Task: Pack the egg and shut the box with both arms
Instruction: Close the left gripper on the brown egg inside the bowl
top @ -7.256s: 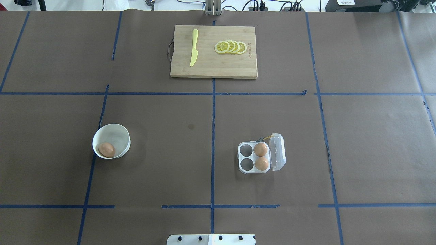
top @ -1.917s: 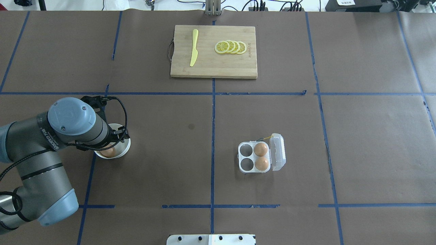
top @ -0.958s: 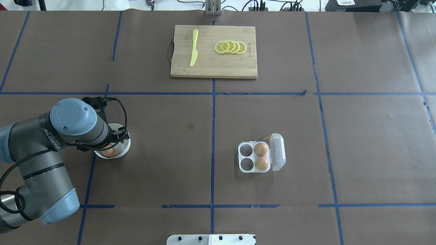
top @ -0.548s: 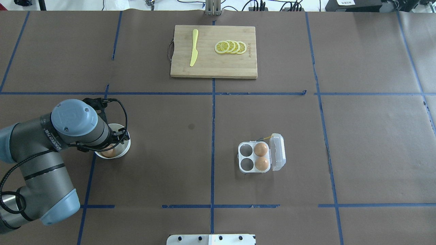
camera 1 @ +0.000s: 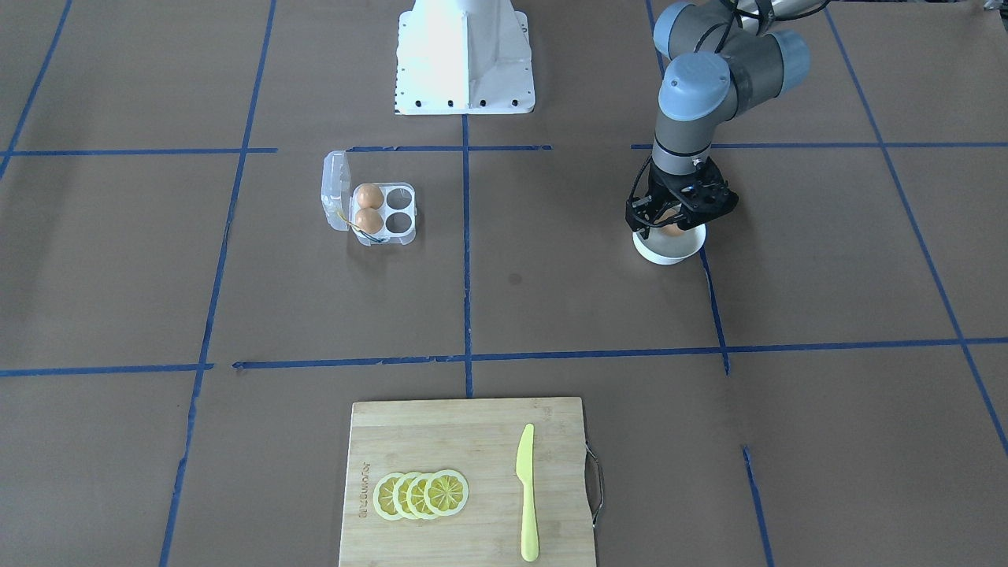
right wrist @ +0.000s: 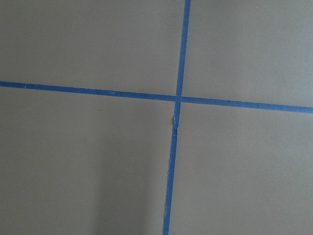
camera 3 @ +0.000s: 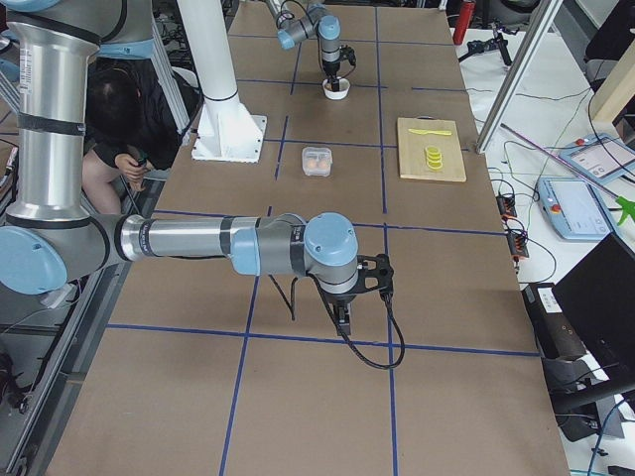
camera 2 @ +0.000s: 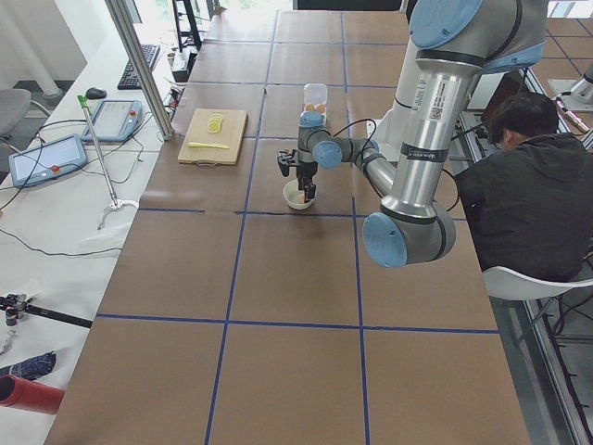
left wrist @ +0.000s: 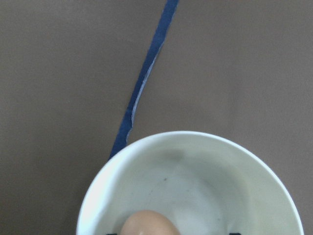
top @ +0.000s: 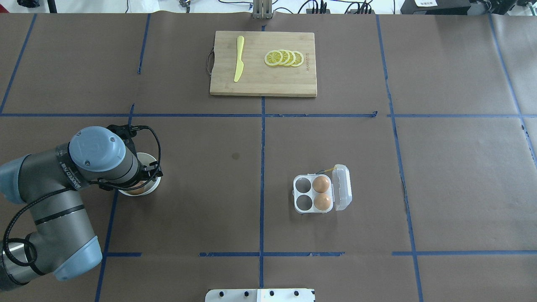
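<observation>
Bench (top: 419, 167): brown paper cover, marked into squares with blue tape

Item 1, egg (left wrist: 149, 224): orange-brown, lying in the white bowl (top: 153, 184) at the left of the bench, on the side of the bowl nearer the robot; only its top shows in the left wrist view

Item 2, box (top: 314, 195): clear plastic, four cups, right of the centre tape line and well apart from the bowl. Lid open, swung out to the right side. Two packed eggs (top: 321, 183) fill the right-hand cups beside the lid; both left-hand cups are empty. A thin yellow string trails from its far edge

Item 3, left arm (top: 58, 197): comes in from the near left, wrist pointing straight down over the bowl. Left pincer (camera 1: 672, 220): lowered into the bowl, dark fingers on either side of the egg; it is open, not clenched on the egg

Item 4, right arm (camera 3: 198, 241): stretched out high over bare bench at the far right end. Right pincer (camera 3: 343, 317): pointing down above a tape crossing; state cannot be told

Item 5, cutting board (top: 268, 82): wooden, far centre, carrying a yellow knife (top: 239, 58) on its left and lemon slices (top: 284, 58), overlapped in a row, on its right
</observation>
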You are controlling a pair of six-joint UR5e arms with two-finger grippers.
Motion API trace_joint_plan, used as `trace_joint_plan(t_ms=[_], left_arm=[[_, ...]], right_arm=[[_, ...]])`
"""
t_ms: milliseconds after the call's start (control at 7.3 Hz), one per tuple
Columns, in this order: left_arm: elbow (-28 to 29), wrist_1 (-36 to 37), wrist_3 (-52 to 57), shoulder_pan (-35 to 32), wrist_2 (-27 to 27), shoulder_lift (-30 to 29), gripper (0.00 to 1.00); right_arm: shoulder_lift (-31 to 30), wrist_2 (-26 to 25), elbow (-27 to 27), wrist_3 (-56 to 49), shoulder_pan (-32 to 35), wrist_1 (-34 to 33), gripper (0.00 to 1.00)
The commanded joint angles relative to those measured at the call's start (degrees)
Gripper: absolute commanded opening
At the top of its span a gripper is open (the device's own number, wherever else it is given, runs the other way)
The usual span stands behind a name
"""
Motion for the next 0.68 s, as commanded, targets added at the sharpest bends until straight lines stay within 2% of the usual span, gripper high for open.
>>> trace_joint_plan(t_ms=[0,548], left_arm=[[0.1,0.0,-0.1,0.2,0.0,-0.4,0.79],[0.2,0.0,0.0,0.2,0.0,-0.3,0.66]], right_arm=[[0.0,0.0,0.0,0.0,0.0,0.0,1.0],[0.0,1.0,0.2,0.1,0.0,0.0,1.0]])
